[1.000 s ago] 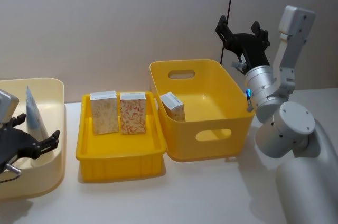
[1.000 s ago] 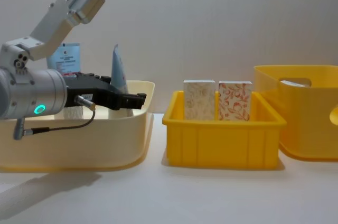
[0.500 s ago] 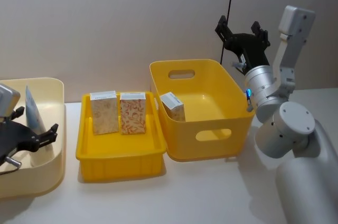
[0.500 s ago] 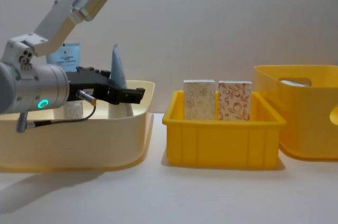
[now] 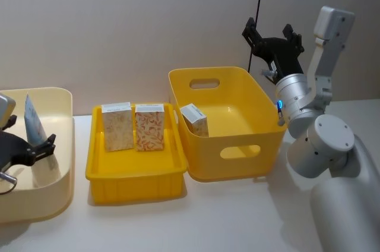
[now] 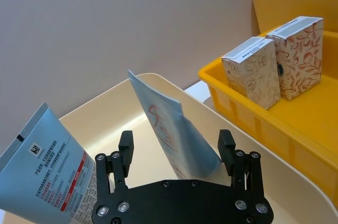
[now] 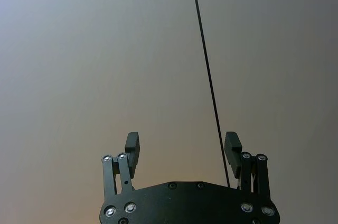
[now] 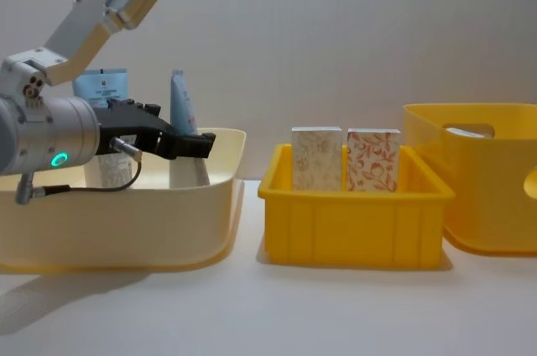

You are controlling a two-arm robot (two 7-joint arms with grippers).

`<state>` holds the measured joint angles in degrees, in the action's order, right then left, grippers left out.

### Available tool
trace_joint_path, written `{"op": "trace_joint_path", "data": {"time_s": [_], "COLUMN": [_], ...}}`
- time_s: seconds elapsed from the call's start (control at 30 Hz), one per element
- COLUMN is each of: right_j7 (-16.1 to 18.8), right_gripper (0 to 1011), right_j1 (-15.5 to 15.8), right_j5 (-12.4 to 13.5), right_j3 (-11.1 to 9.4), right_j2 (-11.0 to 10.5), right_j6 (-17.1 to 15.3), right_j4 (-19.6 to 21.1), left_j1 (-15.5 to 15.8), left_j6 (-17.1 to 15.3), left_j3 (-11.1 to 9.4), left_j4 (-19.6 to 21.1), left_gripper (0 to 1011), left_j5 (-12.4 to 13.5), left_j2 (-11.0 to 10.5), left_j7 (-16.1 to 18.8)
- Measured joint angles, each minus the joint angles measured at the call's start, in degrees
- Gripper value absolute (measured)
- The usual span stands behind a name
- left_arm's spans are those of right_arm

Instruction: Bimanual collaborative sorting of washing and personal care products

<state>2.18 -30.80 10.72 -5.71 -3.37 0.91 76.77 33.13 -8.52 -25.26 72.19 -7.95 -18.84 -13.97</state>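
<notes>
Two pale-blue tubes stand in the cream bin at the left: one just beyond my left gripper, in line with the gap between its spread fingers, and one with a printed label off to one side. The left gripper is open and holds nothing. A beige floral box and a red-orange floral box stand upright in the shallow yellow tray. A third box leans inside the deep yellow bin. My right gripper is raised behind that bin, open and empty.
The three containers sit in a row on the white table, cream bin, tray, then deep bin. A wall runs close behind them, with a black cable hanging down it. Bare tabletop lies in front of the containers.
My left gripper has drawn back to the left and risen slightly, staying open. The nearer tube now leans a little further to the left. The right arm has not moved.
</notes>
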Motion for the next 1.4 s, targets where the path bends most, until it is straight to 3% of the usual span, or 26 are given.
{"op": "trace_joint_path", "data": {"time_s": [0.23,0.63,0.73,1.4], "right_j7": [0.0,0.0,0.0,0.0], "right_gripper": [1001,1001,1001,1001], "right_j1": [0.0,0.0,0.0,0.0], "right_j5": [0.0,0.0,0.0,0.0], "right_j3": [0.0,0.0,0.0,0.01], "right_j2": [0.0,0.0,0.0,0.0], "right_j6": [0.0,0.0,0.0,0.0], "right_j4": [0.0,0.0,0.0,0.0], "left_j1": [0.03,0.08,0.1,0.09], "left_j6": [0.03,0.1,0.11,0.14], "left_j3": [0.17,0.32,0.34,0.44], "left_j4": [-0.12,-0.21,-0.22,-0.23], "left_gripper": [886,502,448,303], "left_j5": [0.27,0.55,0.57,0.81], "left_j2": [0.02,0.02,0.02,0.02], "left_j7": [0.32,0.61,0.65,0.79]}}
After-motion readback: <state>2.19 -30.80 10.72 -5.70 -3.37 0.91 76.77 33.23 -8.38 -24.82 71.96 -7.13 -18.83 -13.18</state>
